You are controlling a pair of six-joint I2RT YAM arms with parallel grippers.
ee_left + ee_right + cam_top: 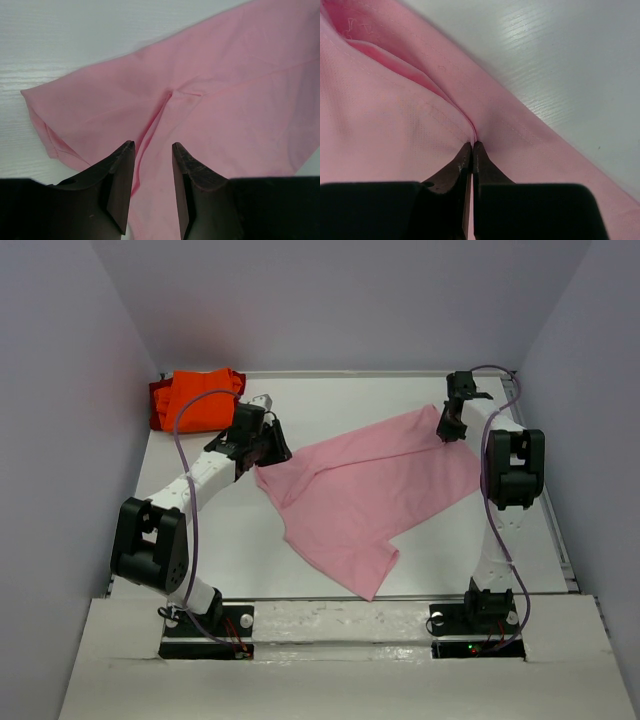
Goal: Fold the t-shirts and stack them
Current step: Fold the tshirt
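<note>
A soft, light pink t-shirt (360,495) of plain cloth lies opened out on a slant across the middle of a flat white bench (230,550), with 1 short sleeve pointing toward the near edge. It is wrinkled and not yet folded, and a raised crease runs through its left part.

The right pincer (450,428), black with 2 fingers, sits at the shirt's far right corner. In the right wrist view, the right pincer (472,145) has its jaws pressed together on a small ridge of the pink t-shirt (385,125). This grip probably serves to anchor or lift that corner so the fabric can be drawn flat.

The left pincer (268,453) sits at the shirt's left edge. In the left wrist view, the left pincer (153,146) has its fingers spread apart, with pink cloth below the gap and nothing pinched. It looks poised to take the crease or the edge.

In the far left corner, well apart from the pink t-shirt, rests a compact pile of bright orange t-shirts (198,398). They appear already folded and are likely the stack the pink one will join.
</note>
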